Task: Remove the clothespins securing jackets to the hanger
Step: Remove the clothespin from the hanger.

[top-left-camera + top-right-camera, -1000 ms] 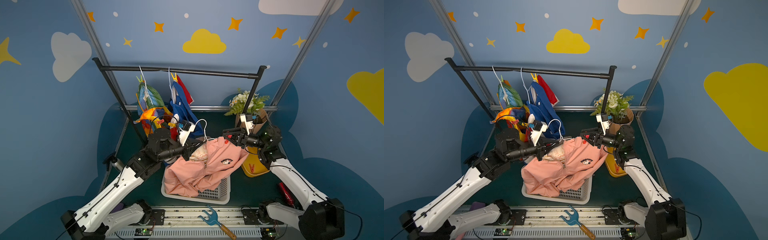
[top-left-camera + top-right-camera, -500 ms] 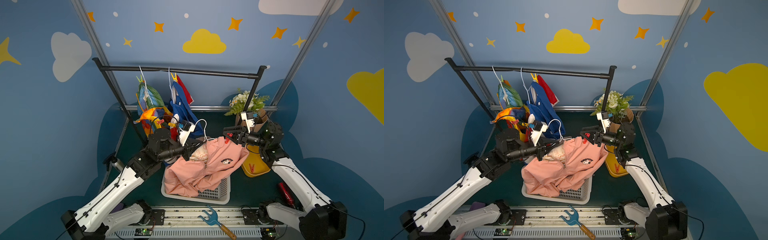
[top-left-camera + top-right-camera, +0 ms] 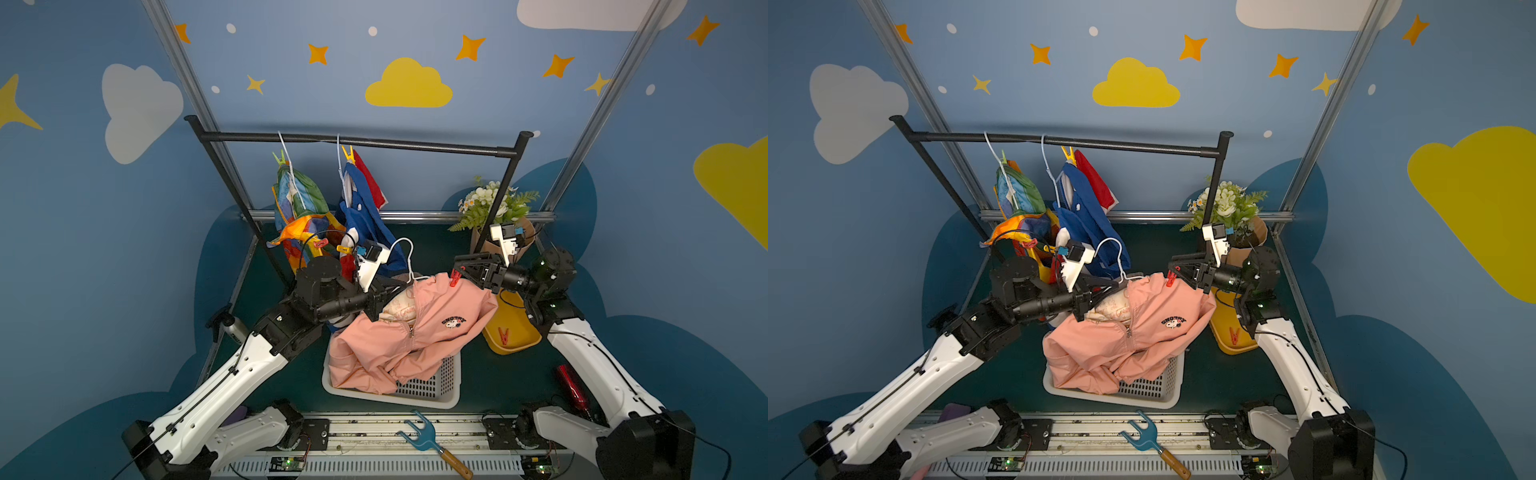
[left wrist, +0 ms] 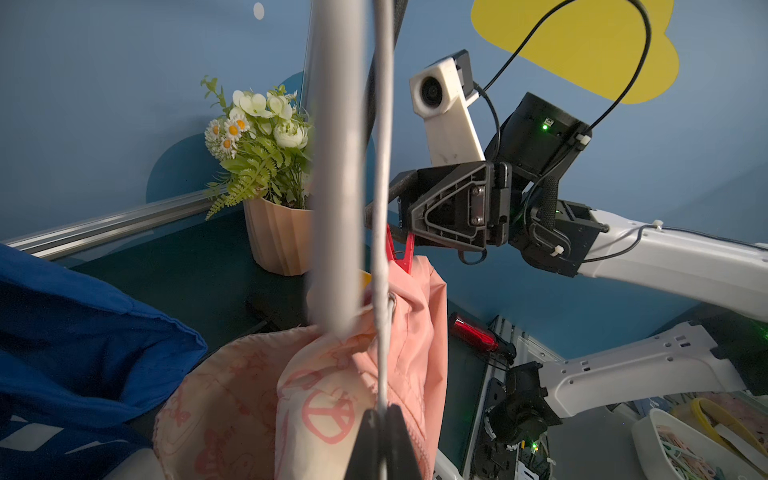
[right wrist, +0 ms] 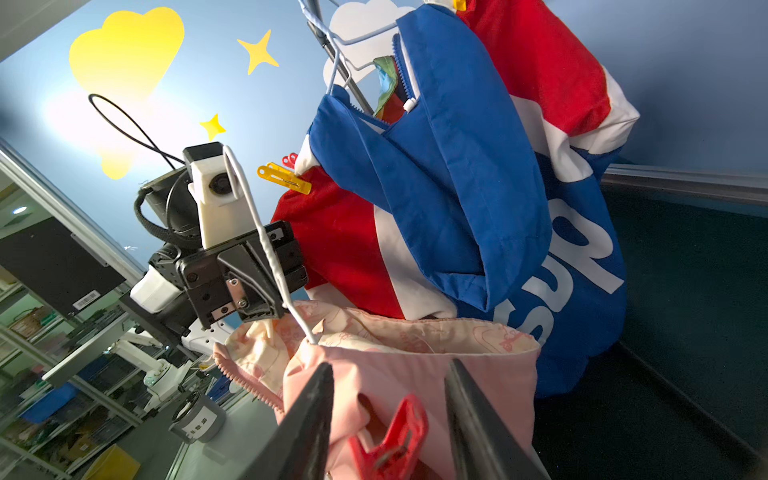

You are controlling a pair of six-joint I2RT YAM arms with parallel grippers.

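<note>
Pink jacket (image 3: 419,332): you saw soft matt cloth, with a paler printed lining inside the collar.
Blue jacket (image 5: 457,187): you had matt woven cloth with flat white lettering.
Red clothespin (image 5: 395,436): you saw glossy moulded plastic.
Yellow clothespin (image 5: 284,178): you saw shiny, smooth plastic.
Hanger (image 4: 382,187): you had thin wire under a smooth white coating.
Right gripper (image 5: 390,365): its jaws looked hard, matt and black to you.
Rail (image 3: 357,143): you saw black metal with a fine rough finish.
Frame post (image 3: 602,104): you saw bare brushed metal.
Basket (image 3: 432,388): you had white perforated plastic.
Pot (image 4: 274,237): you saw a ribbed, matt beige wall.
Fork tool (image 3: 422,436): you saw a smooth blue head on a bare wooden handle.
Surface (image 3: 498,386): you had a dark green matt covering.
</note>
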